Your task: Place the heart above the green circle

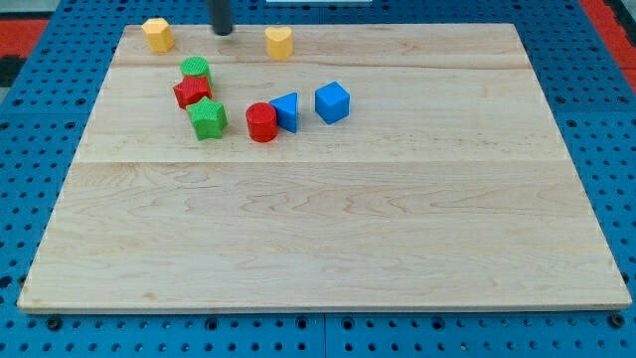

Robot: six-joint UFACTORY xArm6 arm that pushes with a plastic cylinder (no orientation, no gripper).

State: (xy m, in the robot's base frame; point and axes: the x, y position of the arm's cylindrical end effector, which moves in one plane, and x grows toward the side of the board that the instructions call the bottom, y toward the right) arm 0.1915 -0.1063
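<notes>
Yellow heart (279, 43) near the view's top edge of the wooden bench (328, 229), up and to the view's right of the green circle (196, 69), well apart from it. Heart's pointing direction hard to tell at this size; no clear long axis, roughly as wide as tall.

Counted, taking the green circle as landmark: two yellow blocks, the heart and a yellow hexagon-like block (157, 34) up and to the view's left of the circle. Two green blocks, the circle itself and a green star (208, 118) below it. Two red blocks, a red star (191, 92) touching the circle's lower edge, and a red cylinder (261, 122) down and to the view's right. Two blue blocks, a blue triangle (286, 110) touching the red cylinder, and a blue cube (333, 102) further to the view's right, just beside the triangle.

No jaws on this arm, only a dark rod; nothing grasped. My tip (223, 32) above the circle and slightly to the view's right, between the two yellow blocks, touching neither.
</notes>
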